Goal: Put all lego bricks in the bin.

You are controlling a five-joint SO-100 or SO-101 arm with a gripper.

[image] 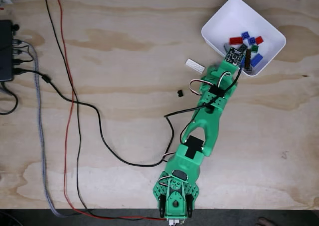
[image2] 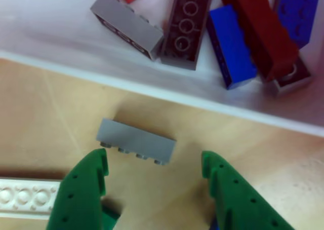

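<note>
Here, in the other view, a white plate (image2: 23,198) lies at far left on the counter (image2: 50,113); the jaws (image2: 154,171) stand released around a grey brick (image2: 136,140) lying beside the bin (image2: 152,90), which holds more bricks (image2: 230,45).

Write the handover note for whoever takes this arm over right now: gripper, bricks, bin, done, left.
Gripper: open, empty, just outside the bin, its fingers either side of a grey brick on the table beside the bin wall.
Done: several bricks lie in the bin, among them red, blue and green ones.
Left: the grey brick, a white plate on the table beside the arm, and a small black piece farther out; its kind is unclear.
</note>
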